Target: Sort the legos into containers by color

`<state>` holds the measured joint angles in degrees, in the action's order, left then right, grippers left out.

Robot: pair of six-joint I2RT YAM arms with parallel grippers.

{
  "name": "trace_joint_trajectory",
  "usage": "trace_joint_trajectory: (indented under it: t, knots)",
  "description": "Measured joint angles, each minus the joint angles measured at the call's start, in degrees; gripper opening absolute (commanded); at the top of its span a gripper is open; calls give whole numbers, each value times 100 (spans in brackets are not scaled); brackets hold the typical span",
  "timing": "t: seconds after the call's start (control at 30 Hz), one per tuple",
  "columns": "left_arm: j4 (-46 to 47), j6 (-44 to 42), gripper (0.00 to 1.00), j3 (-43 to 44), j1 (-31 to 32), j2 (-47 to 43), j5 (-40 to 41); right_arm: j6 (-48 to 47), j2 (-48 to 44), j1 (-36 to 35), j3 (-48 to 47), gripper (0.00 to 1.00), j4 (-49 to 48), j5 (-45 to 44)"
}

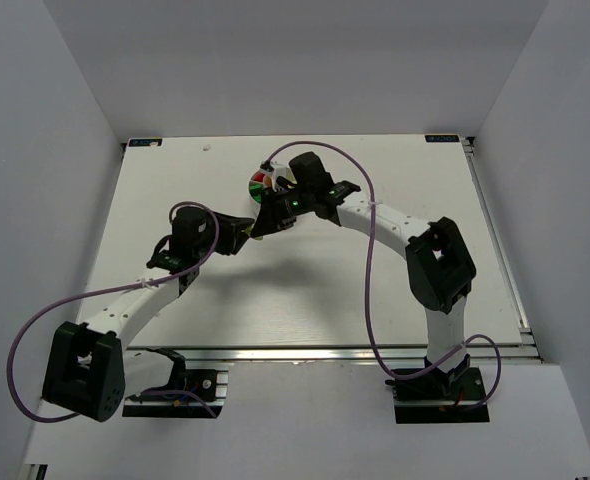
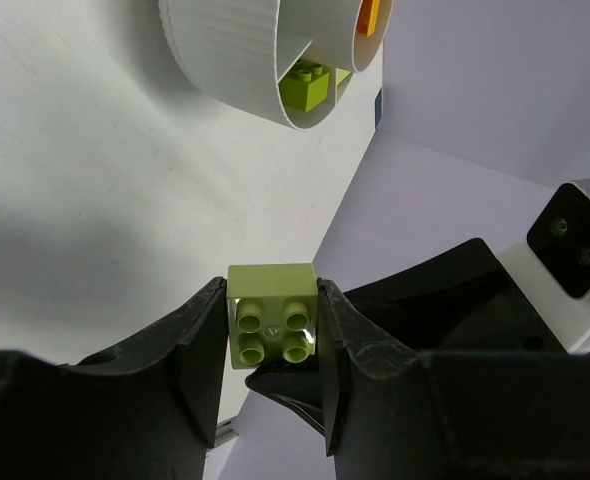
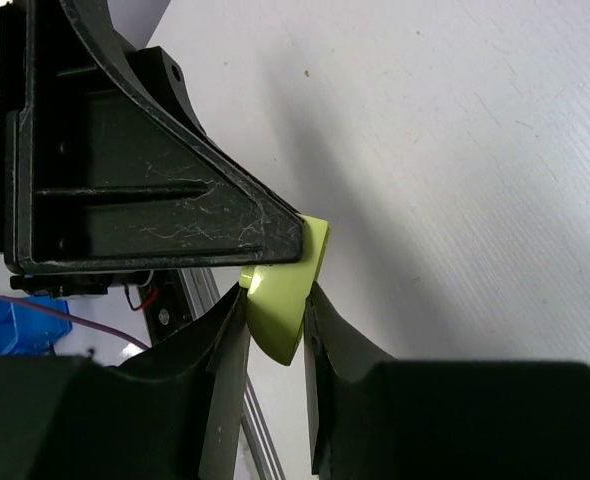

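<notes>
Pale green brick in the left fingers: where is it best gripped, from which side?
Grip the brick on two opposite flat walls, coming from its studded face, as the left fingers do. Those walls are parallel; the studs likely give no flat seat.

Both hands crowd one spot just this side of the dish (image 1: 258,183). The left hand (image 2: 272,300) and the right hand (image 3: 275,300) each pinch the same pale lime brick (image 2: 271,312), so close that nothing else fits between them. The right arm (image 1: 375,218) hangs over the dish and blocks most of it from above. A purple cable (image 1: 367,300) loops beside that arm. Bare worktop (image 1: 165,180) lies open to the left and far right.
</notes>
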<state>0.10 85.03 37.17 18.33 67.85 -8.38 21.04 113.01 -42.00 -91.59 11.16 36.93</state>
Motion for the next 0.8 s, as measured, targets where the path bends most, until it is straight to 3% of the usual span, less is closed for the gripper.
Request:
trace_joint_trajectory:
  t: [0.13,0.37,0.53,0.8]
  knots:
    - [46,52,66,-37,-9,-11,-11,57,0,35,127,0,-247,101]
    - [166,157,98,-223,28,-203,-109,76,-28,177,267,0,-568,160]
    - [72,136,98,-247,-20,-365,50,-251,-201,387,339,0,-505,-44]
    - [-723,-455,98,-37,-404,-772,315,-1635,-463,992,44,0,-358,-1161]
